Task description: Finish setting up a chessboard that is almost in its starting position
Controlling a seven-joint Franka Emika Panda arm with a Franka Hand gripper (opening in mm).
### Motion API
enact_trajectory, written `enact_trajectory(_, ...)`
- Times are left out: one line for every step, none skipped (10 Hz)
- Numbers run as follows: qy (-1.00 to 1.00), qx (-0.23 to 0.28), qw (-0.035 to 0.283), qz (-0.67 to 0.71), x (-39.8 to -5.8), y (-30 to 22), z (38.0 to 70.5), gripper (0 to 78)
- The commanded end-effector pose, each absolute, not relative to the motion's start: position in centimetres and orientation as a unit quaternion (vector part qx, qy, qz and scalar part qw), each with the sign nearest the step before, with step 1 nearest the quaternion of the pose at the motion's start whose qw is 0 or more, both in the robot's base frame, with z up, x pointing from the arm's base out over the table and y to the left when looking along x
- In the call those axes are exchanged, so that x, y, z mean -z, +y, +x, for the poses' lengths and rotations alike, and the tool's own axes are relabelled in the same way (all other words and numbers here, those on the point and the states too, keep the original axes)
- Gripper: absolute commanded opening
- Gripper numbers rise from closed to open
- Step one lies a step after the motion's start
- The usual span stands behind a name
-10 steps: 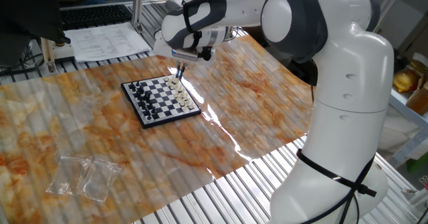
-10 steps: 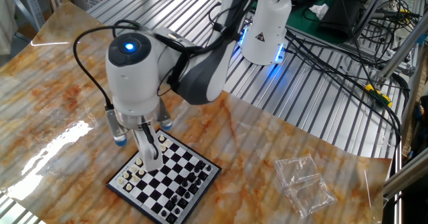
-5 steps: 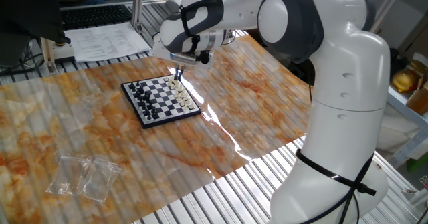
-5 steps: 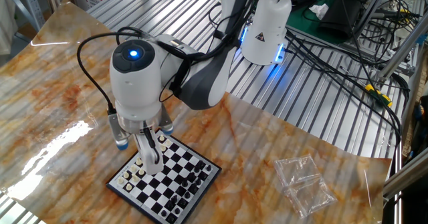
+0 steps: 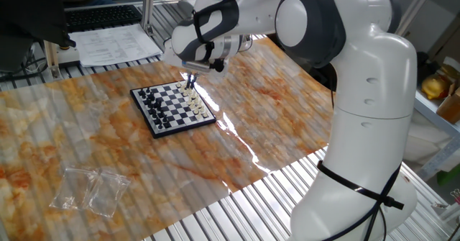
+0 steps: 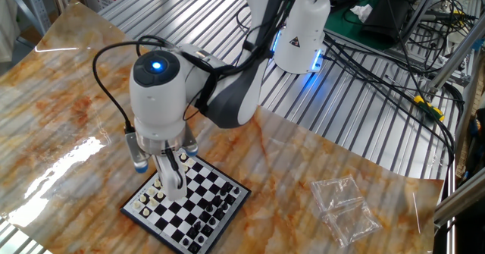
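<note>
The chessboard (image 5: 173, 107) lies flat on the marbled orange table cover (image 5: 273, 119), nearer the far side of the sheet than the near one. Bare cover runs around all four edges of its dark frame. In one fixed view the black pieces (image 5: 149, 97) line the left edge and the cream pieces (image 5: 195, 101) the right edge. A crumpled clear plastic bag (image 5: 90, 189) sits well apart from the board, toward the near corner. Past the sheet's edge the ribbed metal table (image 5: 237, 205) shows.

My gripper (image 5: 191, 78) hangs straight down over the cream side of the board, near its far right corner. In the other fixed view my fingers (image 6: 173, 180) reach down among the cream pieces, and they look drawn close together. I cannot tell whether a piece is pinched between them or whether the tips touch the board; the pieces are too small and my own wrist (image 6: 158, 95) hides much of that row.
</note>
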State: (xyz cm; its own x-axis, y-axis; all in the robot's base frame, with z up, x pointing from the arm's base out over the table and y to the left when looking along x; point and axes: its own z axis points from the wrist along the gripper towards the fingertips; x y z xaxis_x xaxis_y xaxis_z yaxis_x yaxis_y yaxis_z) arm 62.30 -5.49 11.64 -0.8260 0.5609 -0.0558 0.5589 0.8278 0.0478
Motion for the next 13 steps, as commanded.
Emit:
enact_trajectory(0.955,-0.017,0.043,0.293,-11.1,-5.5,62.2,1.2)
enact_trajectory(0.955,-0.017,0.044,0.292,-10.8,-5.5,62.2,1.2)
enact_trajectory(0.955,-0.017,0.046,0.292,-10.7,-5.5,62.1,1.2)
enact_trajectory(0.955,-0.017,0.047,0.293,-10.6,-5.5,62.1,1.2)
enact_trajectory(0.955,-0.017,0.048,0.293,-10.7,-5.5,62.0,1.2)
enact_trajectory(0.955,-0.017,0.048,0.293,-10.6,-5.4,62.0,1.2)
enact_trajectory(0.955,-0.017,0.048,0.293,-10.5,-5.4,62.0,1.2)
enact_trajectory(0.955,-0.017,0.048,0.293,-10.5,-5.4,62.0,1.2)
enact_trajectory(0.955,-0.017,0.049,0.293,-10.3,-5.4,62.0,1.2)
enact_trajectory(0.955,-0.017,0.049,0.292,-10.2,-5.4,62.0,1.2)
enact_trajectory(0.955,-0.017,0.049,0.292,-10.2,-5.4,62.0,1.2)
enact_trajectory(0.955,-0.017,0.049,0.293,-10.1,-5.4,62.0,1.2)
enact_trajectory(0.955,-0.017,0.05,0.292,-10.1,-5.4,62.0,1.2)
